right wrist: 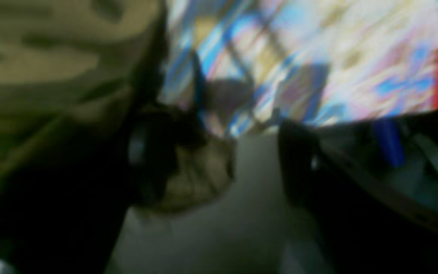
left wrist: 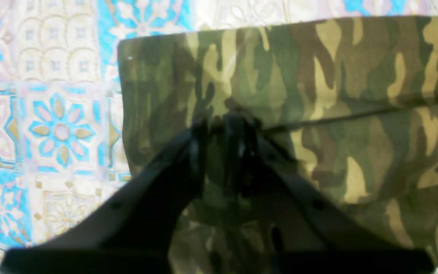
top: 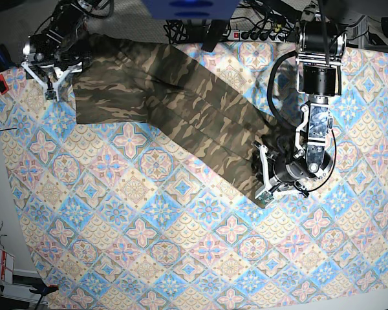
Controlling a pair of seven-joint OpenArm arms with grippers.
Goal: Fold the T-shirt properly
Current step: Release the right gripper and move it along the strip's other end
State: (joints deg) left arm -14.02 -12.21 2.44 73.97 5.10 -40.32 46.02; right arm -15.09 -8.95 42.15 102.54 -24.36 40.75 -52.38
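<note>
Base view: shirt lies as long narrow band, slanting from far left corner of counter toward right-centre, on patterned cloth. Left pincer clenched on shirt's near-right end; left wrist view shows fabric pinched between tips, straight edge beyond. Right pincer at far-left end, spread wide, grasping nothing; one finger touching or just beside fabric, blurred. Judgement: seat right pincer on corner first, then lift both ends level, keep band taut, carry one end over other, align edges, avoid snagging cloth.
</note>
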